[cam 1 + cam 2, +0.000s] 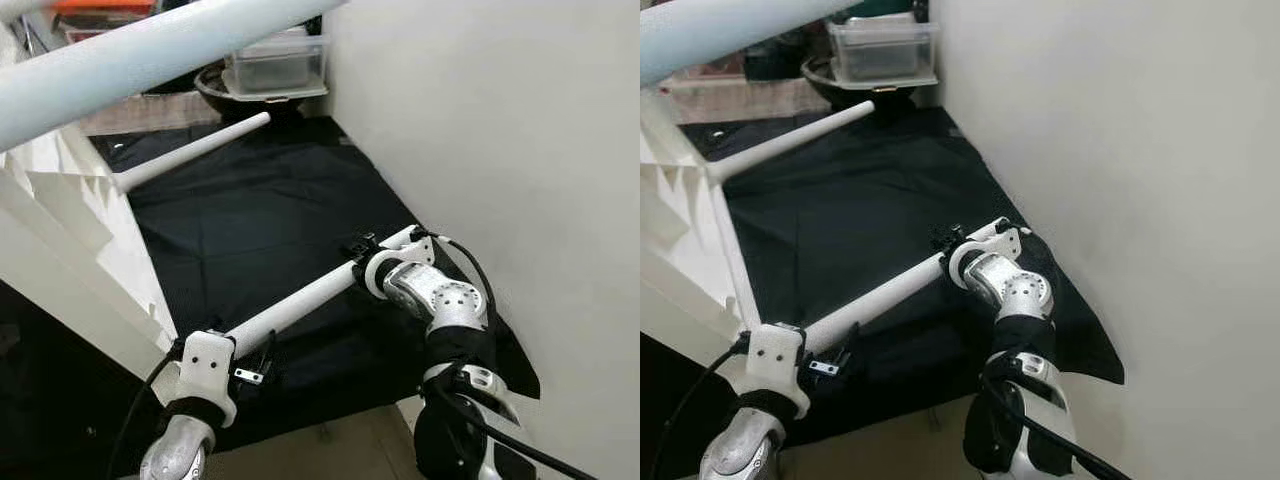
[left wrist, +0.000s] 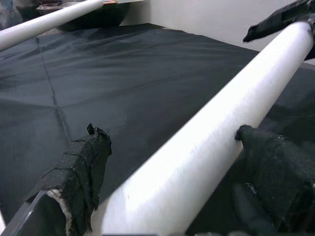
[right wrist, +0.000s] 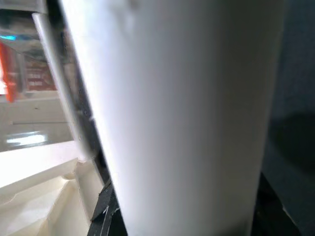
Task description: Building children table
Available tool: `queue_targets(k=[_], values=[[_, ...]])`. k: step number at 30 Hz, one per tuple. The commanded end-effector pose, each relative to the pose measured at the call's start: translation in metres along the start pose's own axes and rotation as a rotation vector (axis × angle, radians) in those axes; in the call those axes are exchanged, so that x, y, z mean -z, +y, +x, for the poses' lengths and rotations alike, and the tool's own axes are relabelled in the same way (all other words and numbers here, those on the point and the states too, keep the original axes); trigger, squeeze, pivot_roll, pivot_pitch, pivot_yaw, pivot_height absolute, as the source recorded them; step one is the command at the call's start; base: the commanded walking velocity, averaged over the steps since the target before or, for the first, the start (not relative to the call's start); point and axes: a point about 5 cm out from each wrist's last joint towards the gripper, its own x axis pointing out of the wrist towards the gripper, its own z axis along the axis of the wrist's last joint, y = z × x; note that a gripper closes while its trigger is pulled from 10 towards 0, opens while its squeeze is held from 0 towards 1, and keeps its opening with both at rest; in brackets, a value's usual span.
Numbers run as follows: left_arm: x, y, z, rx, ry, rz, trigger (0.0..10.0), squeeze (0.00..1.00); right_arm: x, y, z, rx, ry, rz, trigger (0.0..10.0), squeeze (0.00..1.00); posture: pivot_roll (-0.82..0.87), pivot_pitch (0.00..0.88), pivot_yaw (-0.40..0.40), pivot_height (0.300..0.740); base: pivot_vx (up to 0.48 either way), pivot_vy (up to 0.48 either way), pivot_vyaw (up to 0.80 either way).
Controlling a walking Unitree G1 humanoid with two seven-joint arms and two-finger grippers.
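Gripping one white table leg [image 1: 300, 303], left gripper [image 2: 172, 187] jaws open around it and right gripper [image 1: 362, 250] jaws closed.

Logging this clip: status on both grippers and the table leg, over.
Left gripper open around white table leg, right gripper shut on it, held over black cloth. Wall close on right.

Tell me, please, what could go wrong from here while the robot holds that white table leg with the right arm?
The white table leg is held by the right end effector only, with the left end effector open around it; uneven arm motion could twist it loose. The right arm sits close to the wall, so swinging the leg risks a knock. Another attached leg juts out over the black cloth and could get bumped.
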Motion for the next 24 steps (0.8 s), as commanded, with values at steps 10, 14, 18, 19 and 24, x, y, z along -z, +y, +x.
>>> queue_targets(k=[10, 14, 18, 19, 24], values=[[0.004, 0.009, -0.001, -0.027, 0.030, 0.033, 10.0, 0.00, 0.023, -0.048, 0.003, 0.373, 0.012, -0.159, 10.0, 1.00, 0.10, 0.000, -0.090, 0.740, 0.000, 0.000, 0.00], [0.005, 0.009, -0.002, -0.021, 0.033, 0.041, 10.0, 0.00, 0.001, -0.053, -0.013, 0.388, -0.069, -0.142, 10.0, 1.00, 0.08, 0.000, -0.085, 0.740, 0.000, 0.000, 0.00], [0.006, 0.011, -0.004, -0.022, 0.037, 0.045, 10.0, 0.00, -0.005, -0.049, -0.021, 0.363, -0.082, -0.162, 10.0, 1.00, 0.08, 0.000, -0.086, 0.740, 0.000, 0.000, 0.00], [0.006, 0.014, -0.005, -0.022, 0.041, 0.051, 10.0, 0.00, -0.005, -0.051, -0.025, 0.356, -0.056, -0.190, 10.0, 1.00, 0.08, 0.000, -0.087, 0.740, 0.000, 0.000, 0.00], [0.007, 0.019, -0.007, -0.022, 0.049, 0.066, 10.0, 0.00, -0.013, -0.083, -0.038, 0.452, -0.036, -0.203, 10.0, 1.00, 0.08, 0.000, -0.088, 0.740, 0.000, 0.000, 0.00]])
